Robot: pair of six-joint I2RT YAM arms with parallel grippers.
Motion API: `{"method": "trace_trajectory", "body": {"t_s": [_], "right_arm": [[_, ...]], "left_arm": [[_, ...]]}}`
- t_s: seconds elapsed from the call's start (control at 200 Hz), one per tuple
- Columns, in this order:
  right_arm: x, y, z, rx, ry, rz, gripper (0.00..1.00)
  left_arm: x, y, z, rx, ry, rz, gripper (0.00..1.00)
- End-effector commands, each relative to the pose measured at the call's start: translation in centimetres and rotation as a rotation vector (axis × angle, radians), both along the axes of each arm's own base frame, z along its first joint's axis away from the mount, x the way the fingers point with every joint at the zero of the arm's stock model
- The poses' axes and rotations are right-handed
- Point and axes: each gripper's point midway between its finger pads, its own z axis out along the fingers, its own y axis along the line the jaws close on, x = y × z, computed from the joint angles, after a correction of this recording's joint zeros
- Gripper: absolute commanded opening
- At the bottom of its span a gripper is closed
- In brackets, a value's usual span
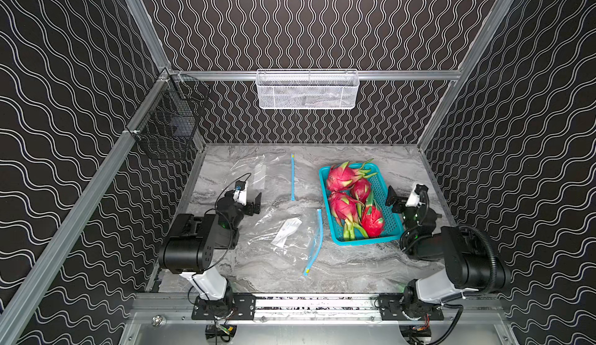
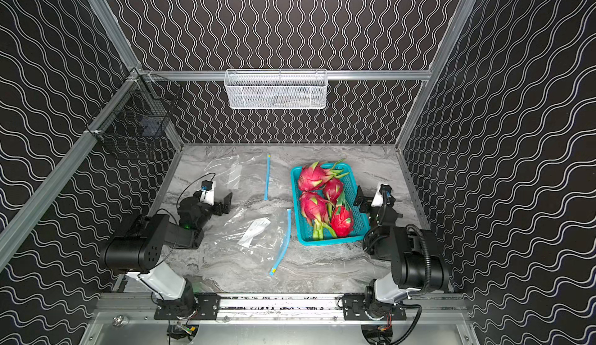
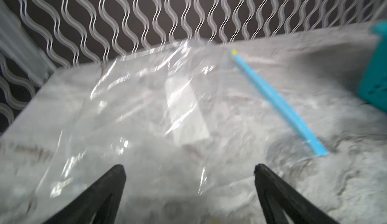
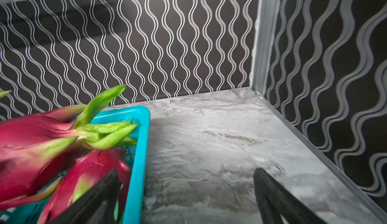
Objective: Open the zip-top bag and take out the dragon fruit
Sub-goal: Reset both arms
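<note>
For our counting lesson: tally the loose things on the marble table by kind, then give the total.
Dragon fruits: 4
Zip-top bags: 2
Teal tray: 1
Total: 7

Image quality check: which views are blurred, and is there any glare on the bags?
Left wrist view: motion blur all over, white glare streaks on the far bag, its blue zip strip soft-edged. Right wrist view: dragon fruit fairly crisp, table and side wall smeared, right pincer tips dark and soft. Both top views: sharp, evenly lit, faint sheen on the near bag.
</note>
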Motion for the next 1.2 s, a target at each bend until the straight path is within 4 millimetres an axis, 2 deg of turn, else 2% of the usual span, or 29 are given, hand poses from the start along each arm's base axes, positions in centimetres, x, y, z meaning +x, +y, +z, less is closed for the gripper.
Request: {"method": "trace_trajectory", "body": {"t_s": [0.0, 0.255, 1.196], "right_arm": [[-0.22, 0.82, -2.29, -0.004, 0.087, 0.049, 1.00], [-0.33, -0.02, -2.24, -0.002, 0.089, -0.003, 1.00], [-0.13, 0.16, -2.35, -0.016, 0.099, -0.012, 1.00]], "left_arm": [[-0.18, 0.49, -0.87, 0.035, 0.039, 0.022, 0.99], [-0.27, 0.59, -0.64, 0.035, 0.025, 0.028, 0.99], [-0.21, 0.65, -0.54, 0.038, 0.020, 0.031, 0.99]]}}
